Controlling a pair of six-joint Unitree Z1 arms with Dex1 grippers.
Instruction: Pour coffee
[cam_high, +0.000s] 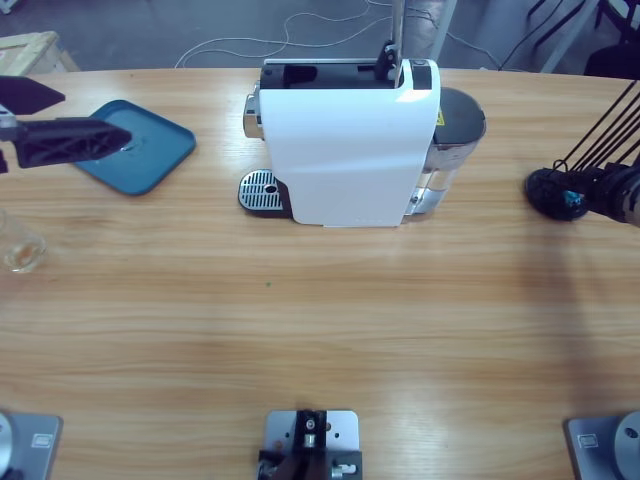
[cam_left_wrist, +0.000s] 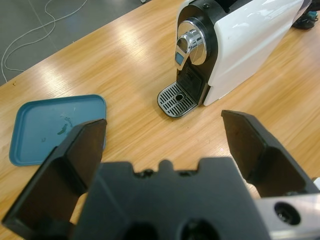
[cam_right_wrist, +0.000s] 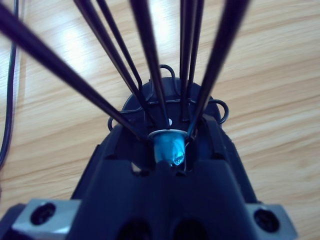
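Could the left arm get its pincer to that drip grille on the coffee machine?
Probably yes. The left pincer hangs open over the blue tray, and only bare table lies between it and the grille, which has nothing standing on it.

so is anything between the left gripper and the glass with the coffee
Nothing visible stands in the way. In the high view the left gripper hangs open over the edge of the blue tray, and the glass stands on bare table near it at the picture's left edge. The coffee machine is well off to the side.
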